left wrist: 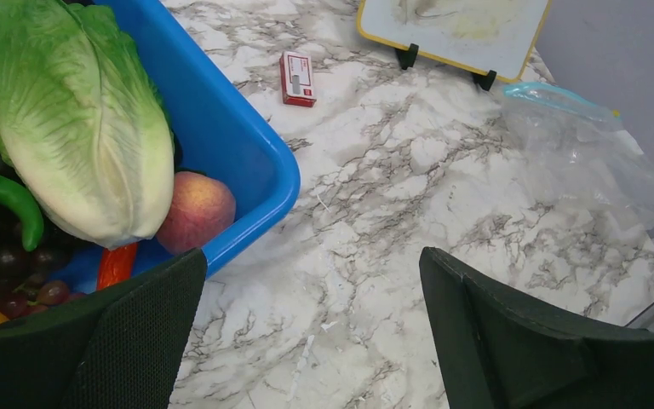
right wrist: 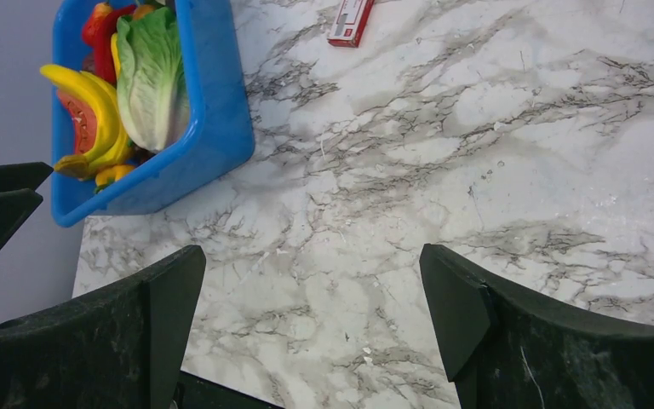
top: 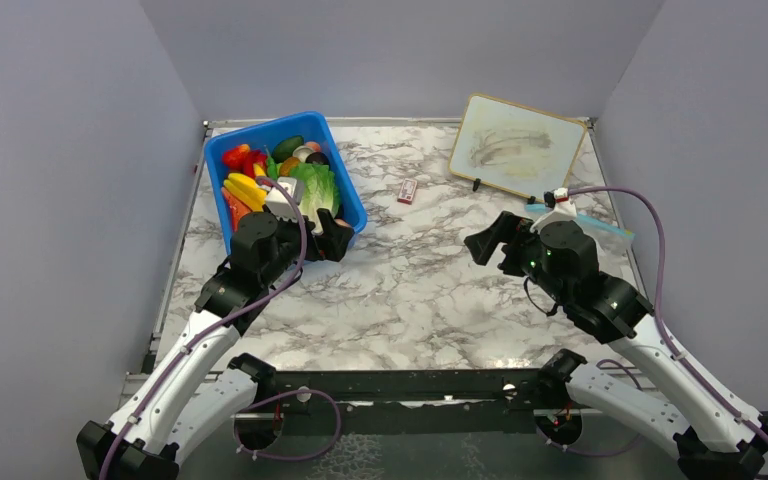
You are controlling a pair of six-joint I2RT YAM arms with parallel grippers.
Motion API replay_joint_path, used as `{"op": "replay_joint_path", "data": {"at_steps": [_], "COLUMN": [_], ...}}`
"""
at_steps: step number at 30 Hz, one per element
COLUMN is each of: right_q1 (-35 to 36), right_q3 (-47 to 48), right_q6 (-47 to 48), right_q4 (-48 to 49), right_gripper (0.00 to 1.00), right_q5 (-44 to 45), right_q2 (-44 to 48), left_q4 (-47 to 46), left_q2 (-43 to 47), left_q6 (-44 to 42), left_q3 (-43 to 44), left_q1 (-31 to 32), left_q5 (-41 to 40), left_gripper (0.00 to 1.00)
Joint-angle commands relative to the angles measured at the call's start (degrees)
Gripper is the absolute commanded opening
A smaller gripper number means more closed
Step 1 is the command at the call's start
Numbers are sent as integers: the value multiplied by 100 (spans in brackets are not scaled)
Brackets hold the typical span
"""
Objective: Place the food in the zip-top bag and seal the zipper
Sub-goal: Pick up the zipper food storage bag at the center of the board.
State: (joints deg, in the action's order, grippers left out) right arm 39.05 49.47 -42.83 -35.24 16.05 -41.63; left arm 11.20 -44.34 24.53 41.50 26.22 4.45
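The food lies in a rigid blue bin (top: 344, 185): a leafy green lettuce (top: 317, 190), a yellow banana (top: 245, 188), red pieces and others. In the left wrist view the lettuce (left wrist: 77, 128) lies beside a peach (left wrist: 196, 209). The clear zip-top bag (left wrist: 579, 153) lies flat at the far right, its light-blue zipper (left wrist: 553, 95) along the far edge; from above it (top: 610, 230) is mostly hidden behind my right arm. My left gripper (top: 318, 237) (left wrist: 313, 256) is open and empty at the bin's near right corner. My right gripper (top: 495, 240) (right wrist: 313, 251) is open and empty over bare table.
A small red-and-white box (top: 407, 191) lies mid-table at the back. A framed whiteboard (top: 515, 145) stands propped at the back right, just beyond the bag. Grey walls close in the marble table (top: 410, 290) on three sides.
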Motion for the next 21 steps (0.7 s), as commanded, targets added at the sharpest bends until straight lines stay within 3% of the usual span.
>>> {"op": "replay_joint_path", "data": {"at_steps": [1,10,21], "right_q1": [41,41,37], "right_q3": [103,124,920], "right_q6": [-82,-137,-132], "right_q4": [-86,122,-549], "right_gripper": [100,100,97], "right_q5": [236,281,1912], "right_q2": [63,-125,-1165], "left_q4": [-142,-111,22], "left_q2": [20,57,176], "left_q6": [-16,-82,-246], "left_q3": [-6,-2,-16], "left_q1": [16,15,19], "left_q5": [-28,2,-212], "left_gripper": [100,99,100]}}
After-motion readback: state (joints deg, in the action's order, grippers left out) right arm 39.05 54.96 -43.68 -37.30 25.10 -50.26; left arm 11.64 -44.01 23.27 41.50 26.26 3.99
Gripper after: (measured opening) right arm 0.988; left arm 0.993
